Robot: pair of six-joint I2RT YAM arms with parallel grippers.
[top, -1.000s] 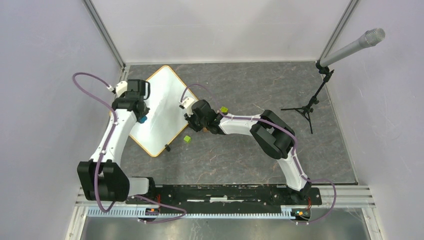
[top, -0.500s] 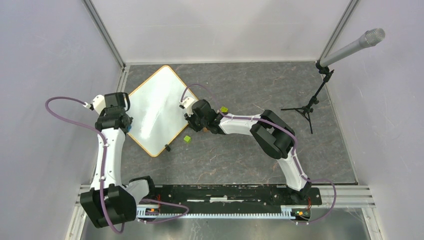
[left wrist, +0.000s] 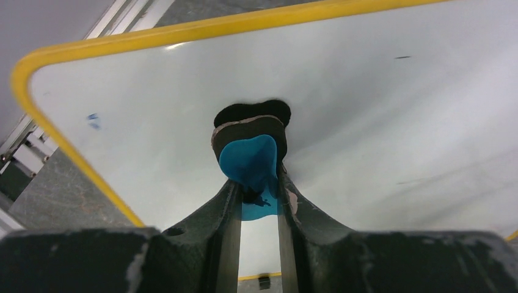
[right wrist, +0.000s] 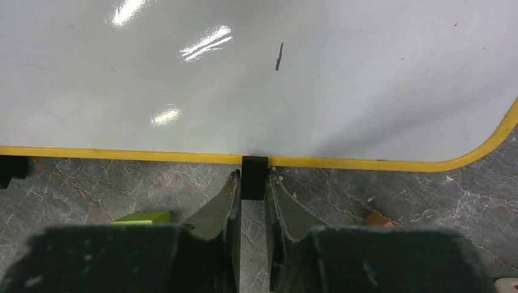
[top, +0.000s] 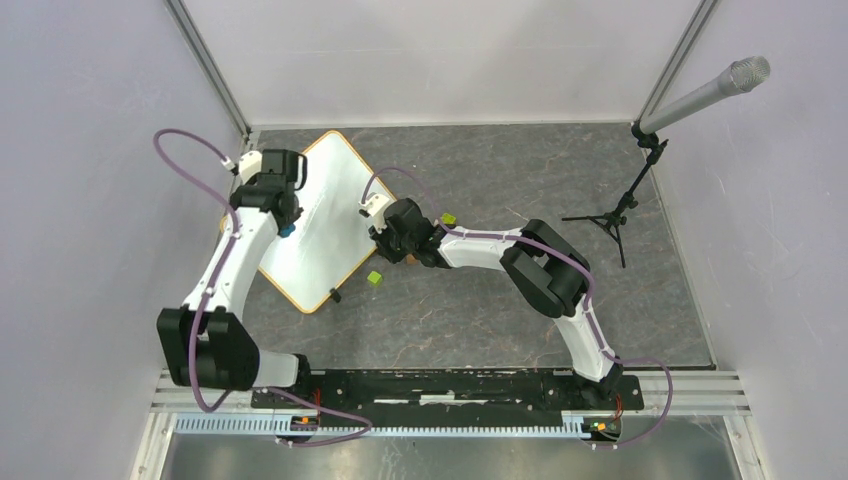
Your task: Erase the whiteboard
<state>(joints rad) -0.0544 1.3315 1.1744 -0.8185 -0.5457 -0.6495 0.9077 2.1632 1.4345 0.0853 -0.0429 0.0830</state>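
Note:
The whiteboard (top: 325, 215) lies tilted on the dark table at the back left, with a yellow-orange rim. My left gripper (top: 286, 224) is over its left part, shut on a blue eraser (left wrist: 250, 160) whose dark pad presses on the white surface (left wrist: 391, 134). A small blue mark (left wrist: 93, 119) shows near the board's corner, and a short dark streak (right wrist: 279, 56) in the right wrist view. My right gripper (top: 383, 238) is at the board's right edge, its jaws closed on a black clip (right wrist: 254, 177) on the rim.
Two green blocks (top: 374, 278) (top: 449, 219) lie on the table by the right gripper; one shows in the right wrist view (right wrist: 143, 216), with a small brown piece (right wrist: 377, 218). Another black clip (top: 335, 296) sits on the board's near edge. A microphone stand (top: 622, 208) stands at the right.
My left gripper swept with the eraser out to the board's left edge and has come back onto the board's upper left part. The right arm has not moved.

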